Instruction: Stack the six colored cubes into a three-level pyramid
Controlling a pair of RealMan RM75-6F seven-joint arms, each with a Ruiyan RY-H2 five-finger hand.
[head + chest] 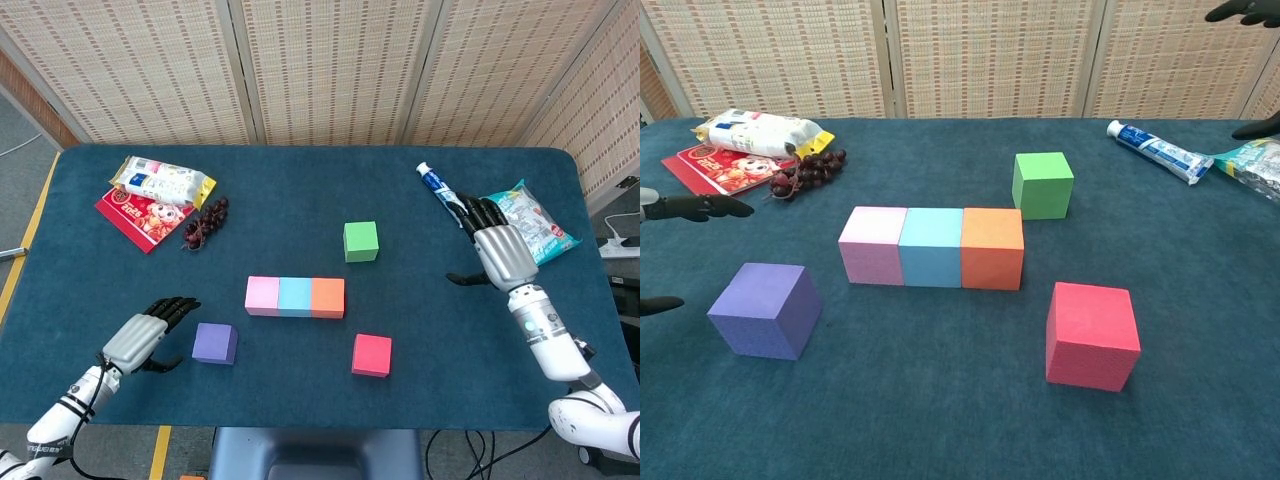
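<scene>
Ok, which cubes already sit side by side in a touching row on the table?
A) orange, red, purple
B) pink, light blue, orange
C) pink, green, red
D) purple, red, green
B: the pink cube, light blue cube and orange cube touch in one row, while the purple cube, red cube and green cube each stand apart.

Our blue table [300, 190], pink-blue-orange row of cubes [295, 297] at centre, green cube [361, 241] at one o'clock, red cube [372, 355] at five, purple cube [215, 343] at seven, snacks [162, 182] and grapes [205, 223] at ten, toothpaste [444, 194] at two.
</scene>
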